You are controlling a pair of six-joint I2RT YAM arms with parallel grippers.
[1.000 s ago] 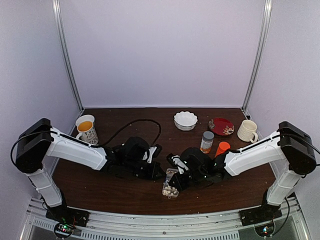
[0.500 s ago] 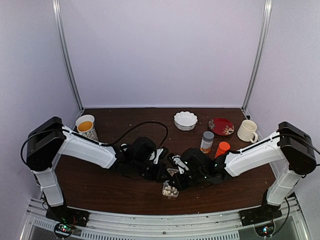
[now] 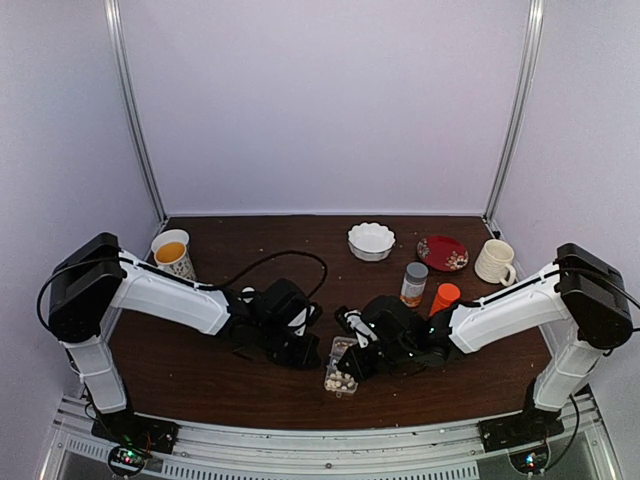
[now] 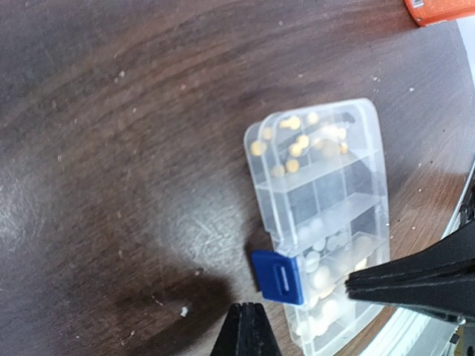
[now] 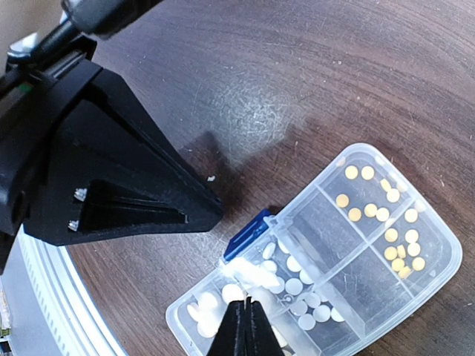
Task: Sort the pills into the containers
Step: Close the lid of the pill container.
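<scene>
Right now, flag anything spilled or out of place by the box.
One tiny white speck lies on the table beside the box, near its blue latch; maybe a stray pill bit, too small to tell.

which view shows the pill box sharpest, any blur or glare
Right wrist: sharpest, the organiser box and single pills crisp, with a pale sheen on the table. Left wrist: box soft and its pills blurred, a dark shadow on the table at lower left. Top external: evenly lit, but the box is tiny and the pills merge into one pale patch.
</scene>
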